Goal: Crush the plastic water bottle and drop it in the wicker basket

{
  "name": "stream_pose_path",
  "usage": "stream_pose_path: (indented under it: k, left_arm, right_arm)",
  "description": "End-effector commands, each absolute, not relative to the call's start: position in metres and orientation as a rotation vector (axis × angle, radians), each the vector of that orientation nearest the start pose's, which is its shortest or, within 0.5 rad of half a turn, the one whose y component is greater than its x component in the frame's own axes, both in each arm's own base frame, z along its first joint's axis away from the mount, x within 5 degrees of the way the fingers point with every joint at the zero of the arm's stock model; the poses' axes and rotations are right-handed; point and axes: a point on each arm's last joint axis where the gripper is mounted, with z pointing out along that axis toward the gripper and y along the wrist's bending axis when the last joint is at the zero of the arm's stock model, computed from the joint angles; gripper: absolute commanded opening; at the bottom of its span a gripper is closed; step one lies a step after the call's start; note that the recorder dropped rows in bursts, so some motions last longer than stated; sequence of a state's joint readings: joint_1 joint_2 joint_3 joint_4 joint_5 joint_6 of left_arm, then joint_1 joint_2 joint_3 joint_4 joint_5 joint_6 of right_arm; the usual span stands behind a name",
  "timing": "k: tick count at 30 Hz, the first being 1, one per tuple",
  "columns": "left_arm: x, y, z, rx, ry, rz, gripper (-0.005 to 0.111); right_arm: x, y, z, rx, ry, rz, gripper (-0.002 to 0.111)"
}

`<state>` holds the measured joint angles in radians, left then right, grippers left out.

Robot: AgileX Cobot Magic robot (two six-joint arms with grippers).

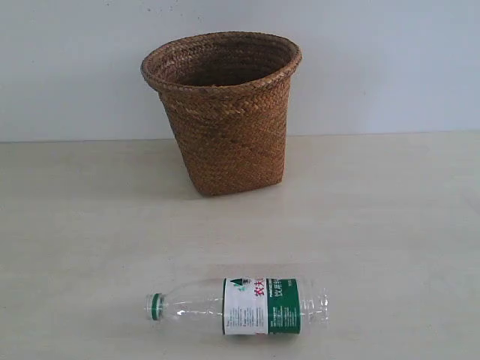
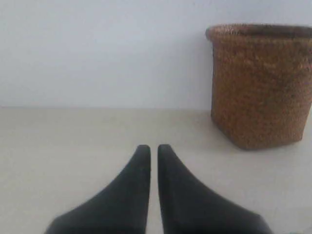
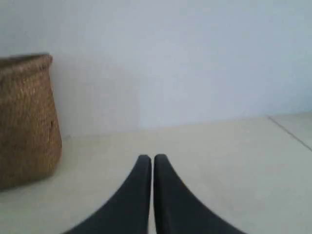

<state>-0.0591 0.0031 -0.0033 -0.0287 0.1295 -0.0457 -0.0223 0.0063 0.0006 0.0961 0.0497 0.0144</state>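
Bottle (image 1: 238, 306) lies on its side, apart from basket (image 1: 222, 112); label (image 1: 262, 306) white-green, red characters we cannot read. Left gripper (image 2: 154, 148), right gripper (image 3: 148, 158): both pressed together, empty.

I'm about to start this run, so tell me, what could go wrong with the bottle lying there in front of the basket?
1. The bottle lies on its side, so it may roll away when squeezed.
2. Its green cap looks screwed on, so trapped air may resist crushing or make it spring back.
3. The basket narrows toward its base, so a bump near the top could tip it.
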Motion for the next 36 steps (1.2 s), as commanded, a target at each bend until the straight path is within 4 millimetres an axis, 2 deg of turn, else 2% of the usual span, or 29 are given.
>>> stream_pose_path:
  k: [1, 7, 10, 16, 20, 25, 31, 36]
  left_arm:
    - [0.056, -0.003, 0.213, -0.075, 1.484, -0.172, 0.004]
    - [0.053, -0.002, 0.231, -0.111, 1.28, -0.228, 0.004]
    - [0.05, -0.002, 0.239, -0.116, 1.212, -0.243, 0.004]
    - [0.059, -0.002, 0.278, -0.117, 1.216, -0.243, 0.004]
    - [0.078, -0.003, 0.308, -0.119, 1.259, -0.239, 0.004]
    - [0.115, -0.006, 0.334, -0.116, 1.341, -0.226, 0.004]
    - [0.159, -0.008, 0.346, -0.119, 1.484, -0.211, 0.004]
    - [0.188, -0.011, 0.346, -0.001, 1.666, -0.086, 0.004]
  right_arm:
    - [0.054, -0.003, 0.225, 0.195, 1.344, 0.162, 0.0]
    - [0.052, -0.004, 0.233, 0.256, 1.253, 0.242, 0.0]
    - [0.047, -0.004, 0.252, 0.242, 1.199, 0.243, 0.0]
    - [0.055, -0.004, 0.293, 0.2, 1.214, 0.187, 0.0]
    - [0.069, -0.004, 0.317, 0.168, 1.274, 0.14, 0.0]
    - [0.094, -0.004, 0.341, 0.14, 1.377, 0.102, 0.0]
    - [0.13, -0.004, 0.361, 0.09, 1.495, 0.048, 0.0]
    - [0.155, -0.004, 0.369, 0.023, 1.59, -0.01, 0.0]
